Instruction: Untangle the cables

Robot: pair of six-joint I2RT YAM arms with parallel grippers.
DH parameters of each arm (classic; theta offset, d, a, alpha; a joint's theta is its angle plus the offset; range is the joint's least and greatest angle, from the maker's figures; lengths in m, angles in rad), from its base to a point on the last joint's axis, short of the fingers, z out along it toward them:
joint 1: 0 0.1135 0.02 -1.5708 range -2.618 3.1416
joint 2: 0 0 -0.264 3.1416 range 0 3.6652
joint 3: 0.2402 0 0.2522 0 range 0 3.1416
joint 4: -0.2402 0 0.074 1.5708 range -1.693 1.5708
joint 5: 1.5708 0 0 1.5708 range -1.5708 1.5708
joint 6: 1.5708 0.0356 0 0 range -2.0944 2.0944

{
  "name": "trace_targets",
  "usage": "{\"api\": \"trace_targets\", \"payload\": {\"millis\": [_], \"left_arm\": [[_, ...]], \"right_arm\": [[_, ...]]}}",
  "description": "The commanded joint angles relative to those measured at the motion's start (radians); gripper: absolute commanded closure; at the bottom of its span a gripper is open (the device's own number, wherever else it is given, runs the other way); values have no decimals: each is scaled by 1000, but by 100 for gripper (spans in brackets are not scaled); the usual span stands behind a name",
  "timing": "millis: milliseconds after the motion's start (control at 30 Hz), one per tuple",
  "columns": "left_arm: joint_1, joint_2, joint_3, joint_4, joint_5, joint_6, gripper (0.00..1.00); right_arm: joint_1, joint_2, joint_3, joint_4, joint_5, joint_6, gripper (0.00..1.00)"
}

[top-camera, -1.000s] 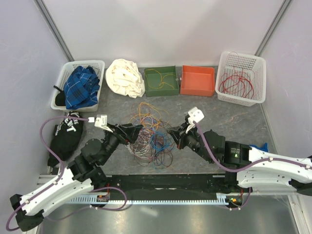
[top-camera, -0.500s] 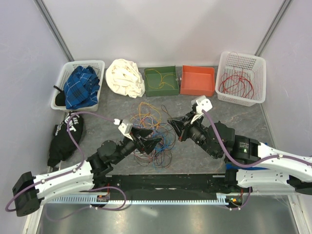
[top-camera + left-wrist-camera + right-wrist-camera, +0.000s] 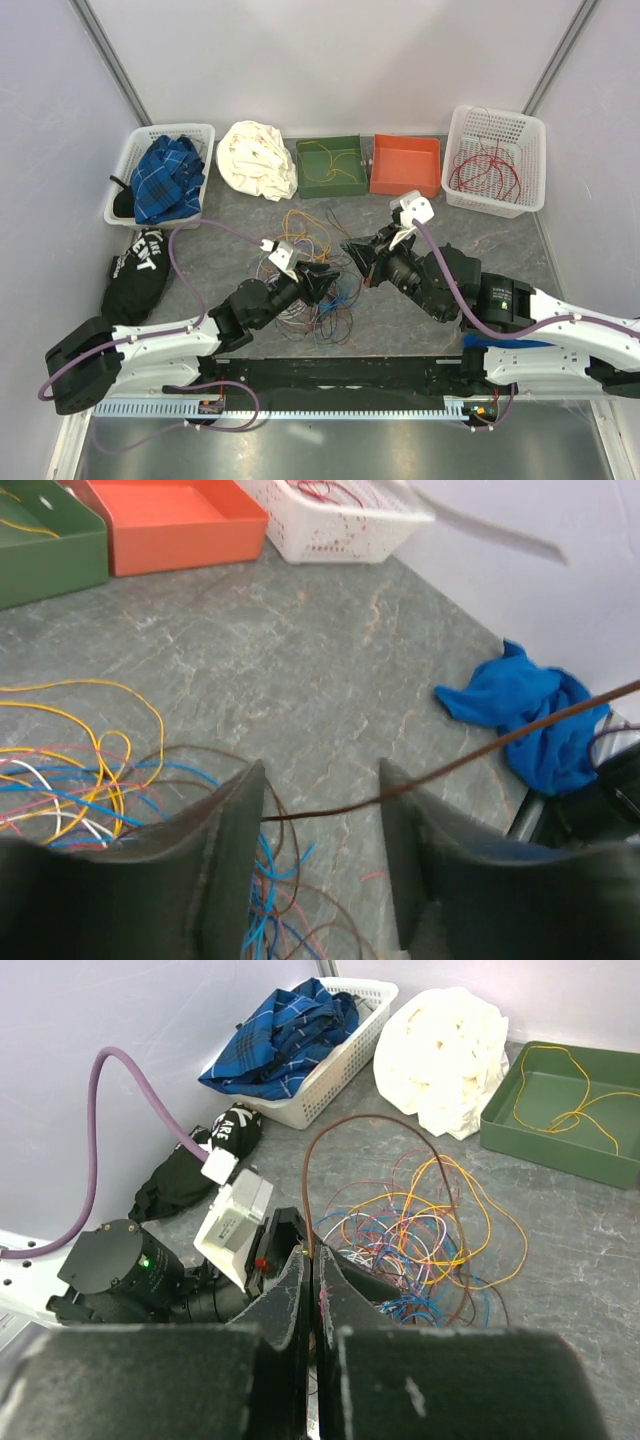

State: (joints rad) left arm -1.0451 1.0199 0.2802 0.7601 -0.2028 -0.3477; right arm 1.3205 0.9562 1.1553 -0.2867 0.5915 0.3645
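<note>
Seen from above, the left gripper (image 3: 328,278) hangs over the near right part of the cables (image 3: 305,250), a loose multicoloured heap on the table (image 3: 420,225). The right gripper (image 3: 352,252) is just beside it, and the two tips face each other. The jaws are too small to judge here. Beyond both grippers stand a green tray (image 3: 301,165) with a yellow wire in it, an orange tray (image 3: 405,170), and a basket (image 3: 456,150) holding red wires. In the left wrist view the left gripper (image 3: 320,775) stands part open, its fingers (image 3: 230,860) clearly apart. A brown cable (image 3: 470,758) runs across the gap between them without being pinched, then rises away to the right. The heap lies left of and under the fingers, in yellow, blue, pink and white strands. A blue rag (image 3: 525,720) sits far right, ahead of the tool. In the right wrist view the right gripper (image 3: 308,1258) is pressed closed. The brown cable comes out from between its tips and arcs up and over the heap, which spreads ahead and to the right. The left arm's wrist (image 3: 235,1215) is close on its left.
</note>
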Motion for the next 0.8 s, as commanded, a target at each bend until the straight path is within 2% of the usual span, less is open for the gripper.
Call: {"api": "trace_targets", "payload": {"millis": [0,133,167,267,300,333,367,433,500,533,700,767], "left_arm": [[-6,-7,86,68,-104,90,65],[-4,-35,180,-19,-125,173,88],[-4,-46,203,-43,-141,183,98],[-4,-72,292,-157,-167,197,98],[-4,-84,315,-197,-176,187,98],[-6,-111,367,-238,-188,178,98],[-4,-124,396,-331,-219,168,98],[-4,-156,501,-412,-242,167,98],[-1,-164,583,-523,-250,174,98],[-1,-161,672,-565,-244,174,98],[-3,-89,936,-812,-176,116,98],[-1,-43,1030,-857,-137,98,98]], "right_arm": [[8,-27,29,0,7,11,100],[6,-63,-2,0,19,22,100],[6,-68,-8,0,21,24,100],[6,-100,-35,-2,37,27,100],[8,-111,-52,-2,42,27,95],[6,-132,-61,-3,53,28,67],[6,-143,-68,-11,54,27,52],[6,-175,-91,-22,77,30,29],[6,-197,-123,-31,114,31,23],[6,-212,-135,-31,119,34,22],[6,-228,-212,36,76,-13,22],[6,-226,-232,93,47,-45,22]]}}
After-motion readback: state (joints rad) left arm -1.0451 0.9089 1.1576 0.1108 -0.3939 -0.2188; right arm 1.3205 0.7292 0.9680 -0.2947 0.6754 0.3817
